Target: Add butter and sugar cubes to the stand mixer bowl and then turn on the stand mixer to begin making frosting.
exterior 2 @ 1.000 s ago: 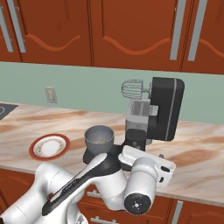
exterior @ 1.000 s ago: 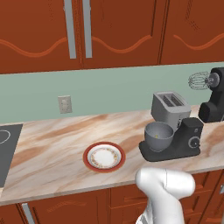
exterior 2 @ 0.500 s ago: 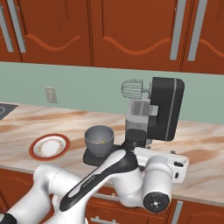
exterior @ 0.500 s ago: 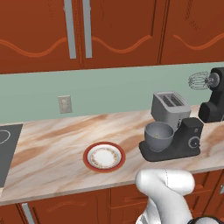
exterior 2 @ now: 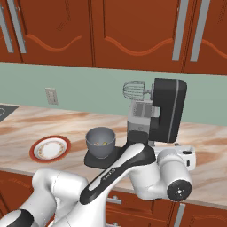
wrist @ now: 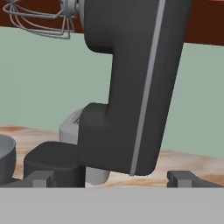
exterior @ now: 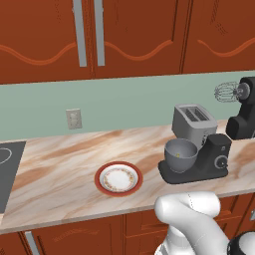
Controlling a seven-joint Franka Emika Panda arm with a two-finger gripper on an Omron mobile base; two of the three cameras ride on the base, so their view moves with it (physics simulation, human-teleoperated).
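Red-brown cabinets and a pale green backsplash frame our marble table (exterior: 60, 184), and across the last second nothing on it has budged: the red-rimmed plate (exterior: 118, 179), the toaster (exterior: 194, 121) and the stand mixer (exterior: 209, 159) sit where they were. What has moved is our arm. In the right base view the forearm and wrist have swung further right and farther from the lens, so the hand (wrist: 111, 179) now faces the mixer's upright column from close by, its two dark fingertips (wrist: 183, 178) set wide apart with nothing between them. We read that as lining up with the mixer's raised head, to lower it before switching on. Inside the stand mixer bowl (exterior 2: 100, 142) we can make out small yellowish and tan bits at the bottom, probably the butter (exterior 2: 100, 143) and sugar cubes (exterior 2: 104, 142), though they are too small to tell apart with confidence. The mixer's head is tilted back, so its long axis runs steeply upward from the flat base, and the wire whisk (exterior 2: 135, 91) points out sideways, high above the bowl, not down into it. The base runs lengthwise along the table, bowl end toward the plate, column end toward our hand. The round dial (exterior: 217, 161) faces the table's front edge, so we'd judge the approach needs to come from that side.
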